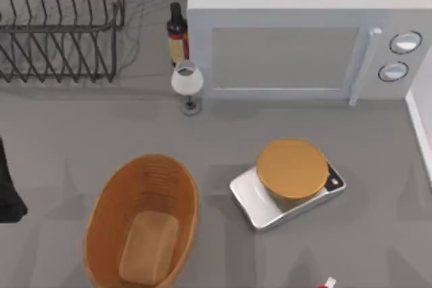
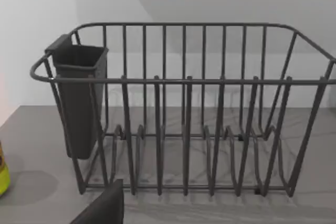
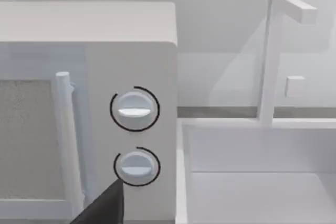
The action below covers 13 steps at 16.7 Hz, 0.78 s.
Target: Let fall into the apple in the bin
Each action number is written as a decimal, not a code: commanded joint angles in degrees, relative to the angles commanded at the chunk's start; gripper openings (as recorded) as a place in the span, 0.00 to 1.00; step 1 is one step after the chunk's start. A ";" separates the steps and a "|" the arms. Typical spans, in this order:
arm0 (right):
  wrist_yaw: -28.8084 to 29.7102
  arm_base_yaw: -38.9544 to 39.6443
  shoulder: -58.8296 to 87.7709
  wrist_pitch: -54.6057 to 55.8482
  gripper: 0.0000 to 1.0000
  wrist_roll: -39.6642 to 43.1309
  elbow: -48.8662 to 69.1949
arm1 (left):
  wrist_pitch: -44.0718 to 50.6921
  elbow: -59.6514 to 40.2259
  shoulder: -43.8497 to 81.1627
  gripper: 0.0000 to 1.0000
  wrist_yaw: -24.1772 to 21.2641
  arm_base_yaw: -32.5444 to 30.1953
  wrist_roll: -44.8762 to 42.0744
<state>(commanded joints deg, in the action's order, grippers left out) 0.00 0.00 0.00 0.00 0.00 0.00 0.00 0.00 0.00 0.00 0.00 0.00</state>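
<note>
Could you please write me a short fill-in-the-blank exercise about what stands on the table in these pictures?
1. The woven bin holds ____ fruit.
2. The scale stands on the bin's ____ side in the top view.
3. The wire dish rack stands in the table's far ____ corner.
4. The microwave has ____ round knobs.

Missing words: no; right; left; two

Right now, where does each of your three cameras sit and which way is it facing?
Top view: above the table, looking down on the basket, scale, microwave and dish rack; a dark part of the left arm shows at the left edge.
Left wrist view: low, facing the dish rack; a dark gripper part.
Right wrist view: facing the microwave's dials; a dark gripper part.
Shared: rack and microwave each also show from above.
</note>
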 joint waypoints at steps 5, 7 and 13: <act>0.00 0.00 0.00 0.00 1.00 0.00 0.00 | 2.53 -3.26 3.58 1.00 0.06 0.59 -3.24; 0.00 0.00 0.00 0.00 1.00 0.00 0.00 | 6.05 -7.82 9.04 1.00 0.08 1.34 -7.78; 0.00 0.00 0.00 0.00 1.00 0.00 0.00 | 22.39 -27.60 39.16 1.00 -0.01 4.57 -28.08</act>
<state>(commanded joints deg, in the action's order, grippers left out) 0.00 0.00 0.00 0.00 0.00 0.00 22.39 -27.60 39.16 -0.01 4.57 -28.08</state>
